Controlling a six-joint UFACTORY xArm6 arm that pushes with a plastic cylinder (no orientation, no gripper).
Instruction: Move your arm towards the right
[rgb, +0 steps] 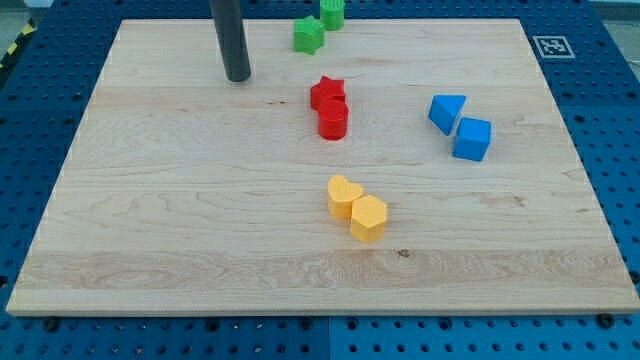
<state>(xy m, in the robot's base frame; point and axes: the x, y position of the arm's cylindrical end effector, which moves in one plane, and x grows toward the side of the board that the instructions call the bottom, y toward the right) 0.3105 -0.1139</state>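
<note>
My tip (238, 77) rests on the wooden board (150, 220) at the upper left, well left of all the blocks. A green star (309, 35) and a green block (332, 13) lie at the view's top, right of the rod. A red star (327, 92) touches a red cylinder (333, 120) near the middle, to the tip's right. A blue triangular block (446, 111) and a blue cube (472, 139) lie at the right. A yellow heart (344, 196) and a yellow hexagon (368, 218) touch each other, lower middle.
The board sits on a blue perforated table (620, 120). A black-and-white marker tag (551, 46) is at the board's upper right corner.
</note>
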